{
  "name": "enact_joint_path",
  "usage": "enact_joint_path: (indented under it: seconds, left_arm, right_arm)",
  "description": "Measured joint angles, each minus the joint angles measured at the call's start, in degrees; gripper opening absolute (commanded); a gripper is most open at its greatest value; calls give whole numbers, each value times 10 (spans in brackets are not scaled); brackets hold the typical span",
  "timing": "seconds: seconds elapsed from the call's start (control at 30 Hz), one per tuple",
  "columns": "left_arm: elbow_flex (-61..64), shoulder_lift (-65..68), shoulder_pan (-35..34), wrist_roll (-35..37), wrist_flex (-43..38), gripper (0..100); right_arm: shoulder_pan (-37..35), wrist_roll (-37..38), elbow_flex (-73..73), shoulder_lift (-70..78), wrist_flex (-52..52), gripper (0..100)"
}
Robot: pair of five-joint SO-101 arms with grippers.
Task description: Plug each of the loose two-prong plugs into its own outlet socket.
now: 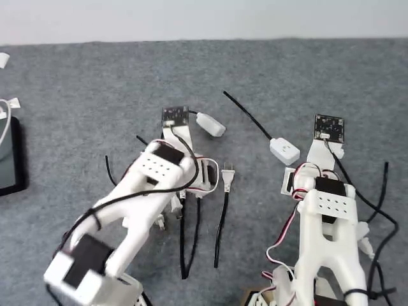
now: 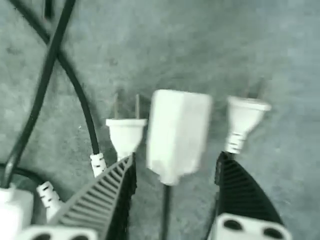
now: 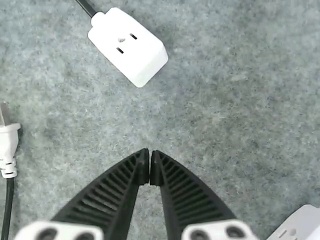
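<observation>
In the left wrist view my left gripper (image 2: 175,162) is open, its fingers either side of a white boxy socket body (image 2: 177,132) on a black cord, with a gap at each flank. Beside it lie two white two-prong plugs: one (image 2: 125,135) by one finger, the other (image 2: 245,120) past the other finger. My right gripper (image 3: 150,152) is shut with nothing in it, above bare carpet. Beyond its tips a white outlet socket (image 3: 127,46) lies slots up, and a plug (image 3: 6,145) lies off to one side. From above I see a plug (image 1: 227,173) between the arms and two sockets (image 1: 210,124) (image 1: 284,150).
Grey carpet (image 1: 76,95) covers the table. Black cords (image 1: 220,236) trail toward the front between the arms, and another cord (image 1: 245,115) runs back from the right socket. A dark tablet-like object (image 1: 9,159) lies at the left edge. Robot cables (image 1: 376,210) loop at the right.
</observation>
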Motion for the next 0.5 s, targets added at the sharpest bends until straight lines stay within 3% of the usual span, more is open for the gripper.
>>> enact_joint_path:
  seconds: [0.13,0.3,0.5]
  left_arm:
    - [21,-78,4,-40,8,220]
    - [23,-113,34,-142,6,17]
    - [23,-59,33,-169,-28,12]
  right_arm:
    - [0,0,0,3,0,41]
    - [0,0,0,3,0,41]
    - [0,0,0,3,0,39]
